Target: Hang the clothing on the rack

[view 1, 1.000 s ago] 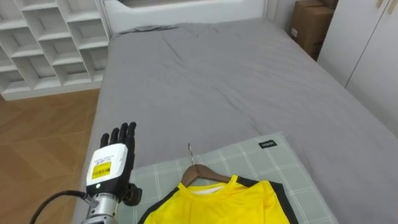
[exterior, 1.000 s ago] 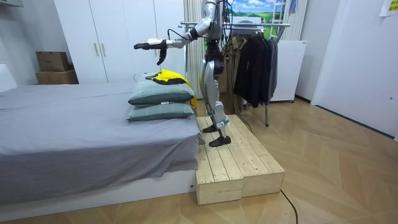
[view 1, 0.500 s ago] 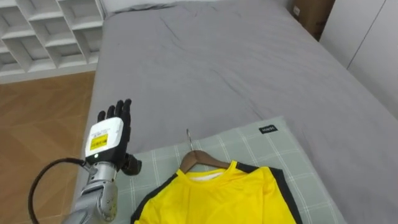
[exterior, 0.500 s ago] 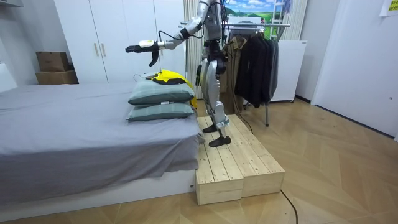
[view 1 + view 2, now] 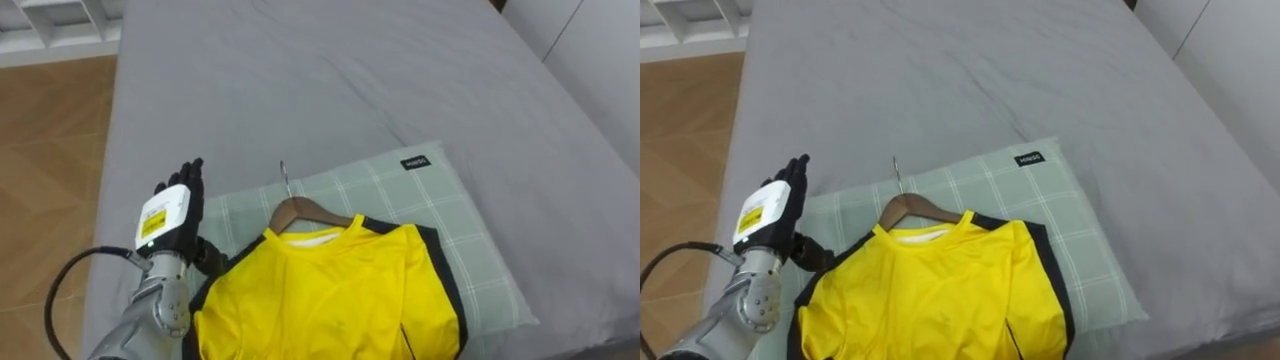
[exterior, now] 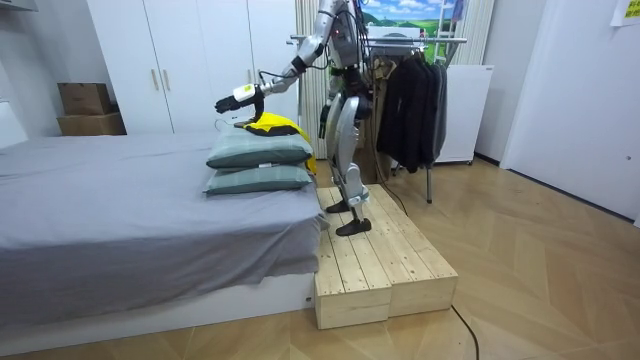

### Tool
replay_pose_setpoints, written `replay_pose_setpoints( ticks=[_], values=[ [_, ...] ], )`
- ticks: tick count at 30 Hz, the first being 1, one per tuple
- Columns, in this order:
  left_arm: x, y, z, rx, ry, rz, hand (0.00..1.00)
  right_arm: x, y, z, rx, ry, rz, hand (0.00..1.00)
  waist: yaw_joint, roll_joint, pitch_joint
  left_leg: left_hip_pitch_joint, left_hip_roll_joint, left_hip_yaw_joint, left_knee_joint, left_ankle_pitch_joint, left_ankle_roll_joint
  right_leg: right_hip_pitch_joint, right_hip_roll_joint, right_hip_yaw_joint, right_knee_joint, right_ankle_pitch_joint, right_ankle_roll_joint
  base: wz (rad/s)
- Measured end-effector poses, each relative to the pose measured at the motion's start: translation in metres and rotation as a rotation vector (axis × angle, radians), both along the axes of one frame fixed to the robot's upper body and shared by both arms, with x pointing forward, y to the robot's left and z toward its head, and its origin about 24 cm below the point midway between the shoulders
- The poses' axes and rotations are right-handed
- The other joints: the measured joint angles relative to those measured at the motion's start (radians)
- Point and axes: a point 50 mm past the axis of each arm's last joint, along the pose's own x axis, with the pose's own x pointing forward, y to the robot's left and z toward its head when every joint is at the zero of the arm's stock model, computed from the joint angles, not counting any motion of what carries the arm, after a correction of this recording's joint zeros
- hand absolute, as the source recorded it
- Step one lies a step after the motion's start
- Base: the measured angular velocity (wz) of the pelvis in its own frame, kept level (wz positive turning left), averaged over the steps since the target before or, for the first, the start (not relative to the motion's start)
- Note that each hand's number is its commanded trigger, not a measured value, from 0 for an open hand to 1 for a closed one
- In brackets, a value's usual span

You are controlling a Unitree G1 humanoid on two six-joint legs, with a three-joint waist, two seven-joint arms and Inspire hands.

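We see the left hand point(image 5: 168, 212), fingers straight & empty, at the pillow's point(image 5: 445, 215) left edge; hanger point(image 5: 300, 208) w/ yellow shirt point(image 5: 320, 290) lies just to its right, hook pointing away.

Head stereo down, room cam afar

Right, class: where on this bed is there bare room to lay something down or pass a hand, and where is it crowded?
Free: the grey bed beyond the pillow, and a strip of bed along its right side. Crowded: the pillow itself, mostly covered by the yellow shirt on its hanger, with the open left hand at its left edge.
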Motion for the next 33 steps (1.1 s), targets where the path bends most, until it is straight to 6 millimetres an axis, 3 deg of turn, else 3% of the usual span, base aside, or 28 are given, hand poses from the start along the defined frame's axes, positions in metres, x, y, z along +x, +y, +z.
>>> replay_pose_setpoints(
  ticks=[2,9,33],
  values=[
    [0.003,-0.002,0.004,-0.010,-0.002,-0.012,0.00,0.005,0.002,0.001,0.001,-0.014,0.007,0.00,0.000,0.000,0.0033,-0.022,0.001,0.000,0.020,0.000,0.001,-0.024,0.000,0.001,0.019,-0.001,-0.001,-0.02],
    [0.005,-0.010,0.001,-0.022,0.054,-0.072,0.00,0.014,0.006,0.005,0.008,-0.039,0.031,0.00,-0.003,-0.001,0.0036,-0.065,0.003,0.003,0.053,0.000,0.001,-0.073,0.000,0.003,0.054,-0.014,-0.005,0.00],
    [-0.003,-0.020,-0.026,-0.065,0.345,-0.137,0.00,0.018,0.006,0.006,0.008,-0.037,0.032,0.00,-0.022,0.013,0.0009,-0.093,0.013,0.018,0.090,0.000,0.002,-0.119,0.003,0.006,0.117,-0.012,-0.014,-0.01]
  ],
)
